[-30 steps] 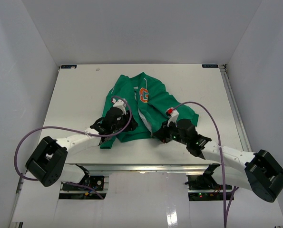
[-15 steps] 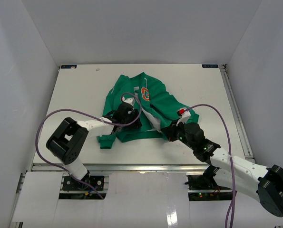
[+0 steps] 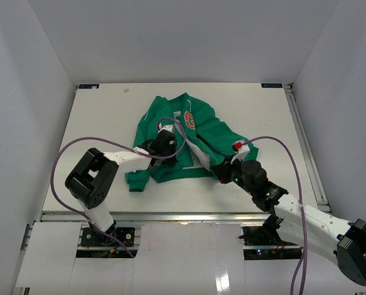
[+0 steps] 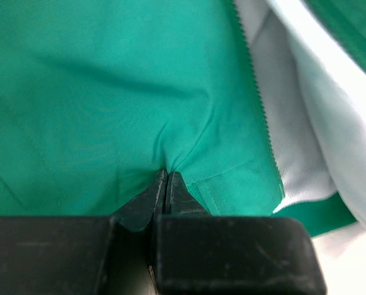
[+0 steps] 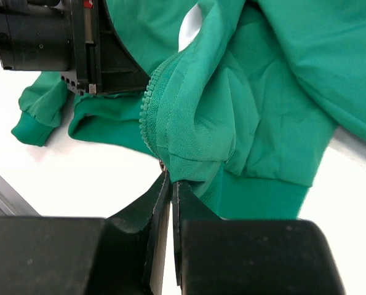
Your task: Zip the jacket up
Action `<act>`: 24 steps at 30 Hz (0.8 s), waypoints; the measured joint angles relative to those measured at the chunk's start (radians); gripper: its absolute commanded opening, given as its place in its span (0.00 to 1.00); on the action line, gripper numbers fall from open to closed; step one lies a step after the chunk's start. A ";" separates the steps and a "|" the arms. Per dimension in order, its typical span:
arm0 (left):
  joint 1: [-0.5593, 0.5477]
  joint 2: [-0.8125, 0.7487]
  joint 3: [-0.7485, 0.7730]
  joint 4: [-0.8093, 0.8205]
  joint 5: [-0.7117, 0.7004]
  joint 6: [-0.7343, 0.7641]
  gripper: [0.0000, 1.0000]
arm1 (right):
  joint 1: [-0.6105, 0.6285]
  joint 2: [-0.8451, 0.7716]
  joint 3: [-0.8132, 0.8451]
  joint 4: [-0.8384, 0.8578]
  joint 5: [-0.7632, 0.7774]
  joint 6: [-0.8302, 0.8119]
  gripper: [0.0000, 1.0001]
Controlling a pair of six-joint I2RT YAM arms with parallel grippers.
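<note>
Creased green jacket (image 3: pixel 202 131) — left end effector (image 4: pixel 165 177) tight on a fold; right end effector (image 5: pixel 170 179) tight on hem

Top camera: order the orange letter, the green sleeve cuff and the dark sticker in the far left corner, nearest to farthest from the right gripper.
1. Orange letter, on the jacket chest, beyond and left of the right gripper.
2. Sleeve cuff, near edge, well to the left.
3. Dark sticker, far left corner, clearly farthest.

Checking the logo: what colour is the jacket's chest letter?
Orange letter on the jacket; top view shows it best.
</note>
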 measured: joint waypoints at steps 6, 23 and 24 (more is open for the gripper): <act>0.006 -0.068 -0.006 -0.139 -0.141 -0.001 0.00 | -0.002 -0.022 0.000 -0.003 0.000 0.000 0.08; 0.044 -0.279 -0.046 -0.207 -0.016 0.045 0.56 | -0.004 -0.026 -0.001 -0.021 0.000 -0.003 0.08; 0.042 -0.276 -0.040 -0.211 -0.011 0.045 0.56 | -0.004 -0.026 -0.001 -0.021 0.000 -0.004 0.08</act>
